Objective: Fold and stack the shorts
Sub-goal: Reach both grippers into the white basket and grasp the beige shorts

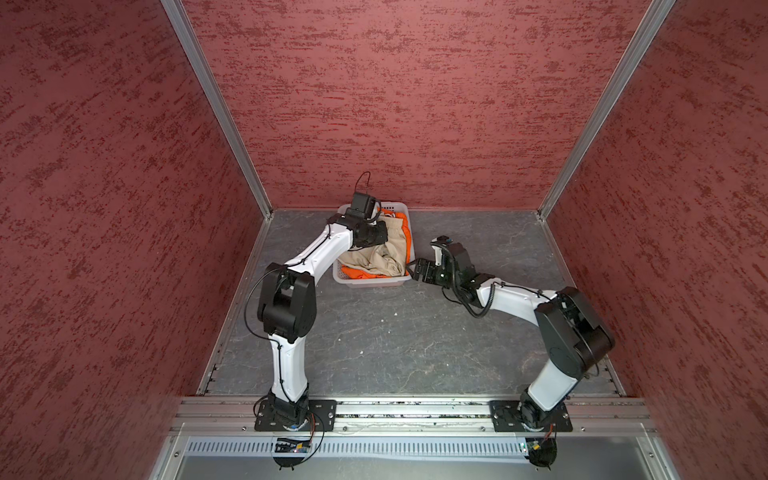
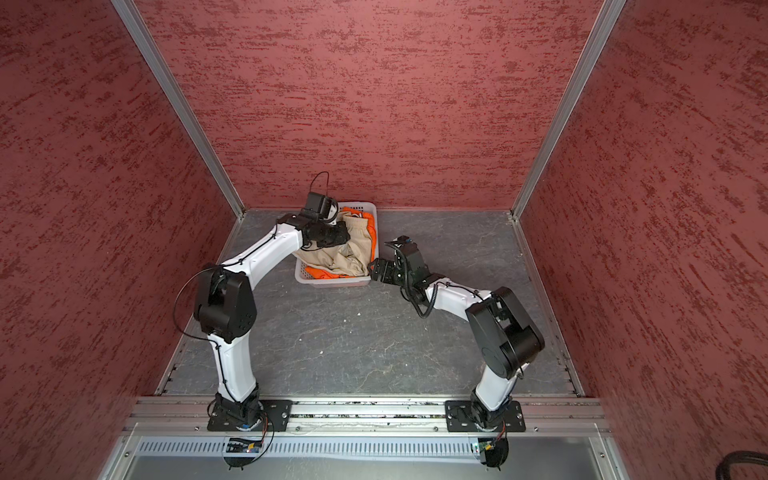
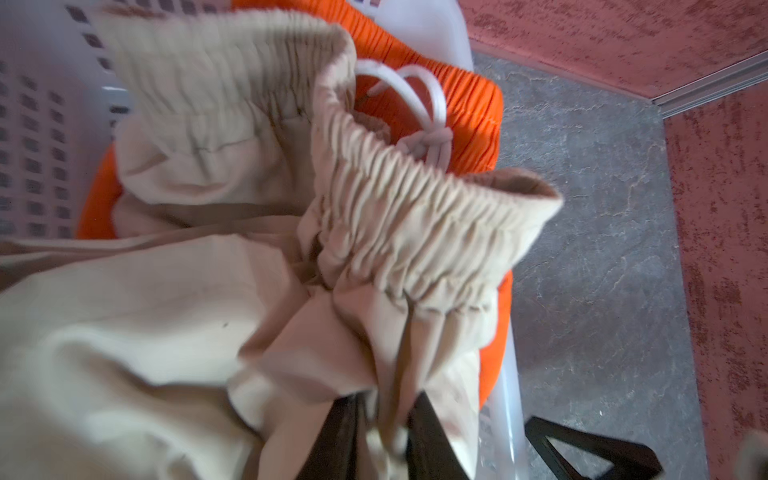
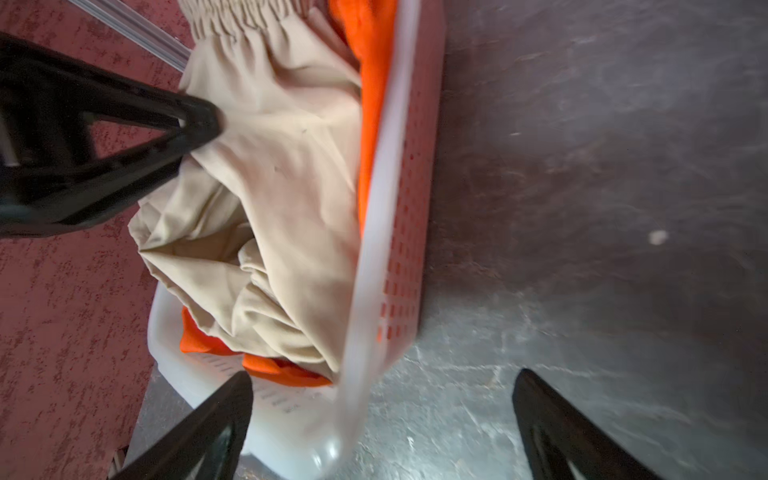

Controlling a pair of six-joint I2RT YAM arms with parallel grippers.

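Beige shorts [image 3: 166, 311] in the far basket [image 1: 365, 285] are pinched by the left gripper [image 3: 384, 405]; right gripper [image 4: 384, 374] gapes wide at its right rim

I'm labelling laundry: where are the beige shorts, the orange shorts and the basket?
beige shorts [image 3: 415, 224], left wrist view, gathered waistband.
orange shorts [image 3: 469, 120], left wrist view, waistband.
basket [image 1: 370, 284], in a top view, front wall.

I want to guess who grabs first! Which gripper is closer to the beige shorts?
Left. The left gripper is in the basket, pinching the beige shorts. The right gripper is open outside the basket, by its near right corner, touching no cloth.
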